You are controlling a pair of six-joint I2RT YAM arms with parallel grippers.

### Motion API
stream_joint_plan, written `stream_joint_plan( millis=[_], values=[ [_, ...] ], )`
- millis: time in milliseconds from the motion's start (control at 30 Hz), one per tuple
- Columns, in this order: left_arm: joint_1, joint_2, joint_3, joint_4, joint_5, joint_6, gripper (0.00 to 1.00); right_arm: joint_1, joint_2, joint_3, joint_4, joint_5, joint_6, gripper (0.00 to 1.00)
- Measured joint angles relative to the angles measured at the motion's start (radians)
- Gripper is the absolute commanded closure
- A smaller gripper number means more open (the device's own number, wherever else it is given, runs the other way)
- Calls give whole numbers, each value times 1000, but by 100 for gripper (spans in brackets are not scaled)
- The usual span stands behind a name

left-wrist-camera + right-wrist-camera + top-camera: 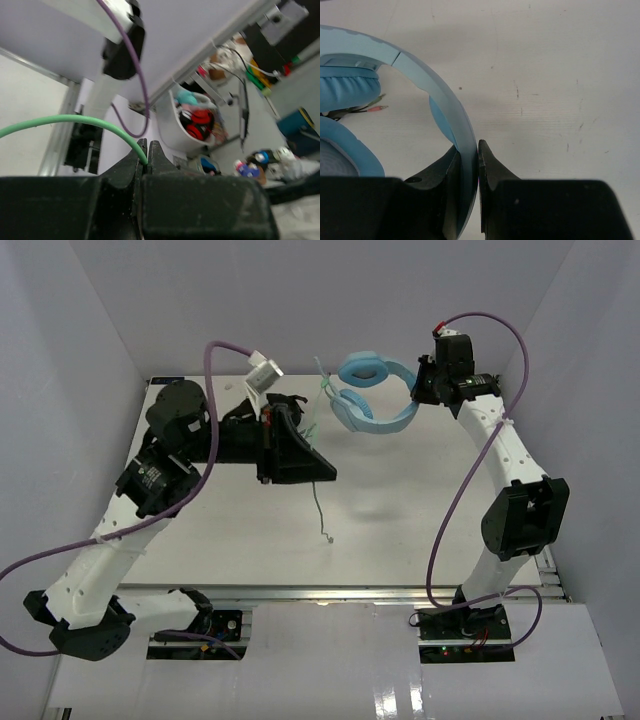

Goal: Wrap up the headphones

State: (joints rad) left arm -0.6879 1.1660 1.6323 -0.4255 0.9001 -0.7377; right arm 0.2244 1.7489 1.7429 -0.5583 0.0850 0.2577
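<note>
Headphones [390,422] sit raised near the far edge of the table [420,520], right of its middle: light blue, with a wide smooth band and oval padded cups. Your right gripper [469,152] has its jaws clamped on the band. Your left gripper [148,147] pinches the thin pale green cable [65,119], whose loose end trails toward the table's middle.

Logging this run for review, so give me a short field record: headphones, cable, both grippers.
headphones: light blue, held above the table
cable: pale green, runs from the headphones through the left gripper, free end hanging toward the table
left gripper: shut on the cable
right gripper: shut on the band of the headphones
</note>
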Motion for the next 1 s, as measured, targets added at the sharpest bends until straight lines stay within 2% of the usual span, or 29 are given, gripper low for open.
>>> stream_joint_plan(
  millis=[167, 267, 500, 633, 733, 800, 1000],
  values=[
    [-230, 16, -108, 60, -21, 1, 100, -29, 1, 28, 12, -70, 74, 92],
    [-339, 77, -135, 69, -30, 21, 100, -59, 1, 42, 26, -129, 124, 92],
    [-513, 272, -115, 86, -28, 84, 100, -118, 1, 46, 59, -261, 226, 92],
    [-577, 304, -126, 73, -22, 118, 100, -148, 0, 46, 75, -355, 291, 92],
    [-578, 264, -165, 32, -31, 169, 100, -174, -5, 41, 105, -445, 345, 92],
    [-540, 210, -214, -2, -44, 202, 100, -200, -17, 24, 149, -520, 400, 92],
    [-294, 46, -290, -98, -83, 296, 100, -277, -72, -58, 357, -744, 599, 92]
  ],
)
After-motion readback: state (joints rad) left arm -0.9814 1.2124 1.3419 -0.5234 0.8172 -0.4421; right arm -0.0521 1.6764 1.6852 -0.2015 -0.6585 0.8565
